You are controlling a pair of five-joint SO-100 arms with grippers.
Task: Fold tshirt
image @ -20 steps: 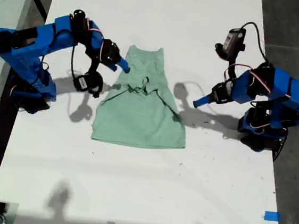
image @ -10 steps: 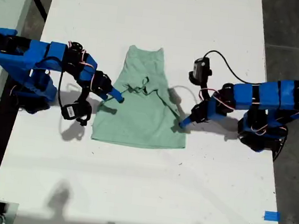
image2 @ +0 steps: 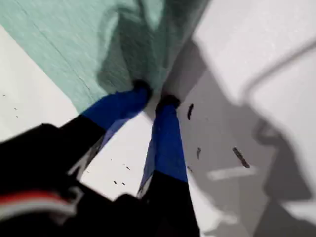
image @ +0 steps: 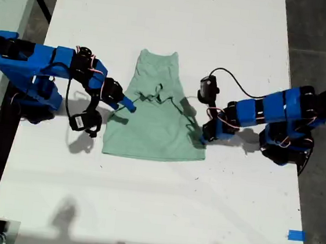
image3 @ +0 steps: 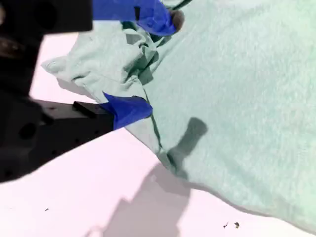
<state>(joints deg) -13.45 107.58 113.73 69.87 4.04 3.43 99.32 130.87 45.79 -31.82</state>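
White tabletop point(image: 142, 213) fills most of the exterior view, with the tshirt point(image: 154, 121) lying flat near its middle, sleeves tucked in over the chest and the neck pointing toward the far end.

My first gripper point(image: 201, 135) sits at the shirt's side edge on the exterior view's right. In its wrist view point(image2: 152, 98) the two blue fingers are only a little apart, their dark tips pressed into the cloth edge with a fold rising between them (whether they truly pinch it I cannot tell).

My second gripper point(image: 131, 104) is at the opposite edge, on the exterior view's left. Its wrist view point(image3: 148, 64) shows the fingers spread wide, a bunched ridge of cloth lying between them, both fingertips hovering above the cloth there.
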